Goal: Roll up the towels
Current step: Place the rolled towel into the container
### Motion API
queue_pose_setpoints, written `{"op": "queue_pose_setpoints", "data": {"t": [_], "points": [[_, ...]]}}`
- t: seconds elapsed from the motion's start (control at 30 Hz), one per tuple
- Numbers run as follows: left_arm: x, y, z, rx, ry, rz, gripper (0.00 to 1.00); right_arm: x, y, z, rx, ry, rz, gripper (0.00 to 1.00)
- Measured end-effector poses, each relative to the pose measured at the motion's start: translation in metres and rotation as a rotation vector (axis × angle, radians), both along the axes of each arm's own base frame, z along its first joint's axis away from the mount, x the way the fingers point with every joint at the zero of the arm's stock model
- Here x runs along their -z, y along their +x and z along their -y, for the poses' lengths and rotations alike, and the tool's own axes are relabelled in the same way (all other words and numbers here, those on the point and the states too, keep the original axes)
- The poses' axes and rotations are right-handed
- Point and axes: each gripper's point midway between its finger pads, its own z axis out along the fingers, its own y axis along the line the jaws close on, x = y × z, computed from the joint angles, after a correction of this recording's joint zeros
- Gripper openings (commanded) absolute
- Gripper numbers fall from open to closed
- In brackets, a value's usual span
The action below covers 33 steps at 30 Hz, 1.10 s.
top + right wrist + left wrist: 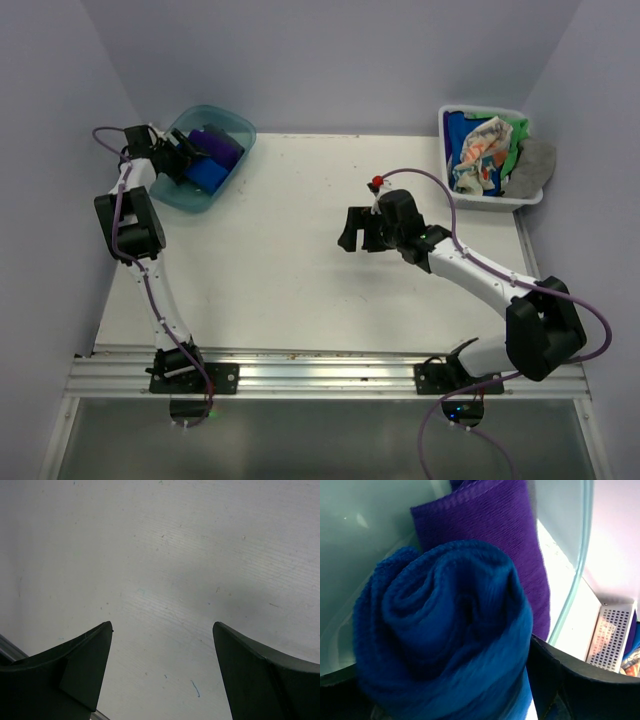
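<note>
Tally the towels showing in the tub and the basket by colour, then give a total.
Blue towels: 2, a roll in the tub, another in the basket
Purple towels: 2
Cream towel: 1
Green towel: 1
Grey towel: 1
Total: 7 showing; any buried deeper cannot be seen.

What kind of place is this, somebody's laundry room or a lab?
Probably a robotics lab cell, not a home. A left arm and right arm are bolted to a metal rail along a white table, plain walls box it in, and towels sit in a teal tub and a white basket.
</note>
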Motion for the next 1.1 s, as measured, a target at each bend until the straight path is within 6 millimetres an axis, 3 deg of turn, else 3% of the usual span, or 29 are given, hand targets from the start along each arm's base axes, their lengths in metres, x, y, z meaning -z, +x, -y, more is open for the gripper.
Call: {"op": "queue_pose_setpoints", "data": {"t": [0.4,0.9,1.0,1.1], "points": [[-0.001,-0.016,-0.005,-0.047,0.032,-0.085,0.99,-0.001,-0.002,-0.003,-0.011,0.017,-0.009,0.85],[0.008,-0.039,-0.016,-0.098,0.096,-0.211,0.99,-0.006,-0.002,-0.003,-0.009,0.026,0.0,0.85],[-0.001,-0.038,-0.019,-0.108,0.106,-0.217,0.99,-0.007,-0.003,-0.003,-0.009,0.028,0.004,0.85],[-0.026,-0.025,-0.024,-0.118,0.123,-0.168,0.99,-0.008,-0.003,-0.003,-0.009,0.031,0.006,0.85]]}}
